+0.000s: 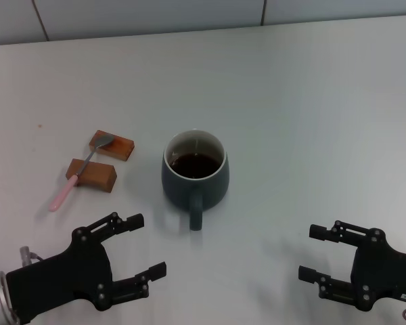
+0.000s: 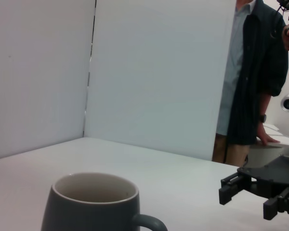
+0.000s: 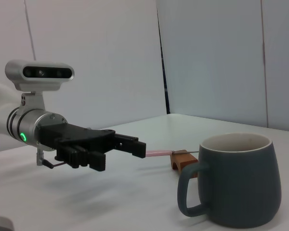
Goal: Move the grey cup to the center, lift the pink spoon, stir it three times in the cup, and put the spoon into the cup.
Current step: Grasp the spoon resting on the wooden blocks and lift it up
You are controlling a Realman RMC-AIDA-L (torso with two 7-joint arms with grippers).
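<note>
Head view. Surface: plain white tabletop (image 1: 311,101) with a pale wall panel along its far edge. Grey cup (image 1: 195,174): upright near the middle, dark brown liquid inside, loop handle turned toward the robot. Pink spoon (image 1: 78,177): left of the cup and apart from it, metal bowl resting on the farther wooden block (image 1: 111,145), neck bridging the nearer wooden block (image 1: 91,175), pink handle end sticking out above the table. Left gripper (image 1: 141,246): fingers spread apart, empty, low at the near left edge, short of the spoon. Right gripper (image 1: 314,252): fingers apart, empty, near right edge, well clear of the cup.

Left wrist view. Cup rim close by; right gripper beyond it; a standing person (image 2: 253,77) past the table.

Right wrist view. Cup with handle facing; spoon handle and a block behind the open left gripper.

Judgement: the cup appears already central, so lifting the spoon is the step in hand. Best approach: close on the raised pink handle between the nearer block and its tip, without nudging the blocks.
</note>
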